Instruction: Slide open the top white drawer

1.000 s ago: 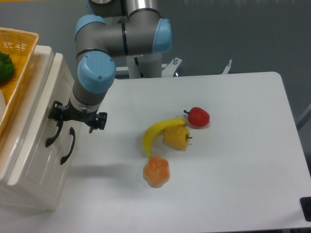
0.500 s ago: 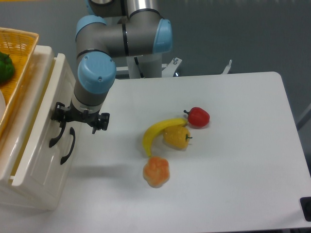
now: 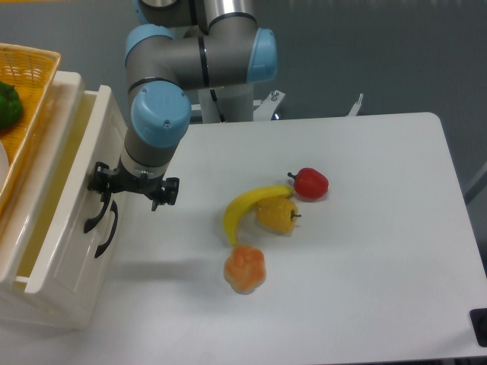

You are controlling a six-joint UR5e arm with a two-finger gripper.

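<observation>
The top white drawer (image 3: 73, 199) stands partly pulled out of the cream cabinet at the table's left edge, and its pale inside shows. Its curved black handle (image 3: 92, 220) hangs on the panelled front. My gripper (image 3: 106, 196) comes down from above and is open around the upper end of this handle, with the blue wrist joint right over it. The lower drawer's black handle (image 3: 107, 234) sits just to the right, free of the fingers.
A yellow wicker basket (image 3: 27, 72) holding a green vegetable (image 3: 7, 104) rests on the cabinet top. On the white table (image 3: 365, 251) lie a banana (image 3: 245, 208), a yellow pepper (image 3: 278, 217), a red pepper (image 3: 309, 184) and an orange fruit (image 3: 245, 268).
My gripper has moved right with the upper handle between its open fingers. The top drawer has slid out further, showing more of its inside. The fruit has not moved.
</observation>
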